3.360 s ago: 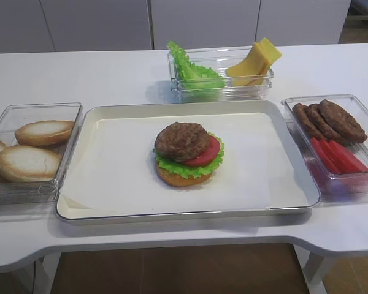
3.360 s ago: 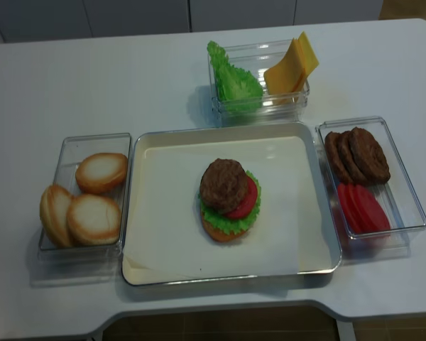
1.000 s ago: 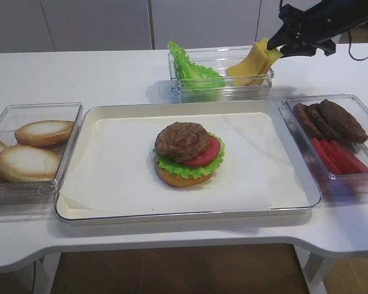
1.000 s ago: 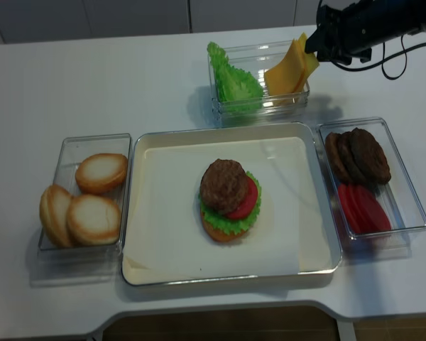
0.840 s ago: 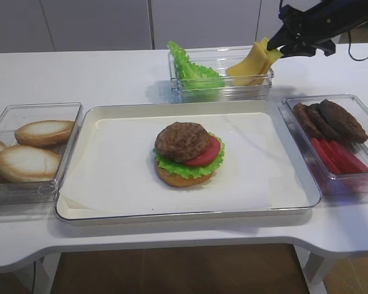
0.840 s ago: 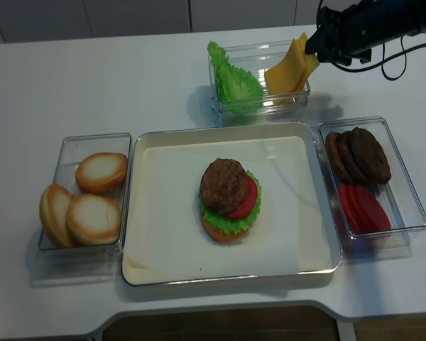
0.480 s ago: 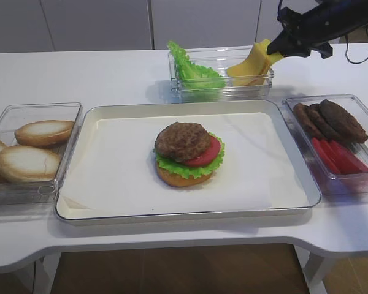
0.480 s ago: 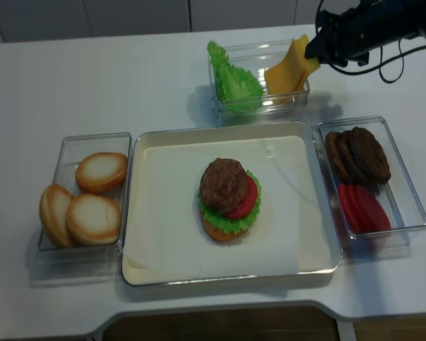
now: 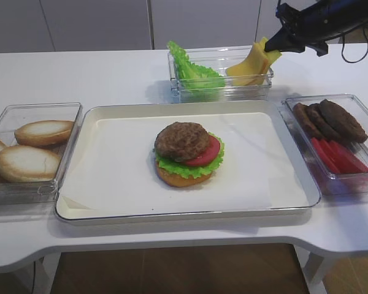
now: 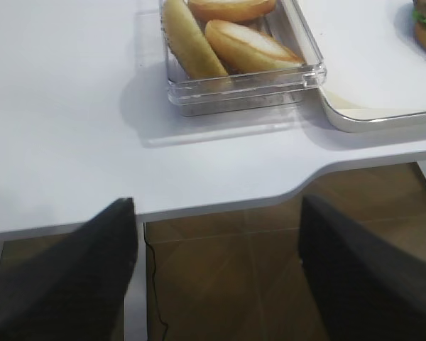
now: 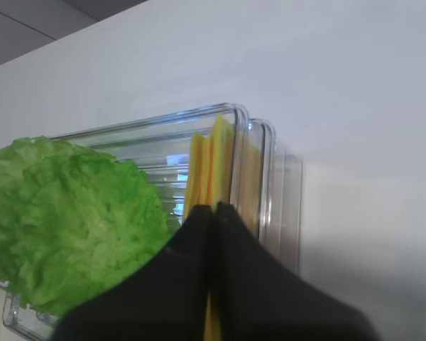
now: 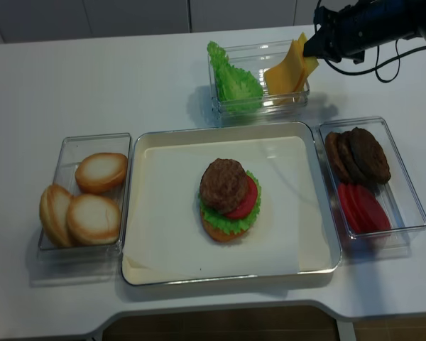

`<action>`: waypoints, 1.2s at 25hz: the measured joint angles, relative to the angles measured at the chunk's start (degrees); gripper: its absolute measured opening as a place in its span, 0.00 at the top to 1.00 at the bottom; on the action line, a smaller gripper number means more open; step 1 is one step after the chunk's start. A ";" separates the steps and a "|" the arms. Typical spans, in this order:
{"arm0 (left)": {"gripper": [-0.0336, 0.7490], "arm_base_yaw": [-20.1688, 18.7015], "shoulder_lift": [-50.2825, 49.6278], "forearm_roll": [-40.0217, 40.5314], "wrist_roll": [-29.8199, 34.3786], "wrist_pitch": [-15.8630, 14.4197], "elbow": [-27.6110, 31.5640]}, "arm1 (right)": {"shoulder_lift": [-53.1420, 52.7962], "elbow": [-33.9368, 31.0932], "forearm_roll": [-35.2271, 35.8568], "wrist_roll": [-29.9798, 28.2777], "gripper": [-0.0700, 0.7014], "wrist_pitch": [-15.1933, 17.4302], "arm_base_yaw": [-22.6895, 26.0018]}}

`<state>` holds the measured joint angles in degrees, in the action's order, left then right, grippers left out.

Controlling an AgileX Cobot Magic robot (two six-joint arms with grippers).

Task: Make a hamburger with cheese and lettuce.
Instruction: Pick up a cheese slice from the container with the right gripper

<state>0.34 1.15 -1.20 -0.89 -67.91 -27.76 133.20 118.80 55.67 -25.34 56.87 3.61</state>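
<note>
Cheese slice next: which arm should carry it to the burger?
Right. The right gripper is already shut on the cheese in the back bin; the left gripper hangs open off the table's edge.

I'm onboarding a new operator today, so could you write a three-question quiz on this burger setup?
1. True or false: the right gripper is shut on a cheese slice at the top of the yellow pile.
2. What tops the hamburger on the tray? A) bun B) patty C) cheese
3. Fill in: the loose lettuce shares a clear box with the ____.

Key: 1 true; 2 B; 3 cheese.
</note>
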 joint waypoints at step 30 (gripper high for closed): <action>0.28 0.00 0.00 0.00 0.00 0.00 0.00 | -14.41 0.14 -6.68 -1.14 0.91 6.23 0.00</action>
<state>0.34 1.15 -1.20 -0.89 -67.91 -27.76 118.79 118.94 48.98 -26.48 63.10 3.61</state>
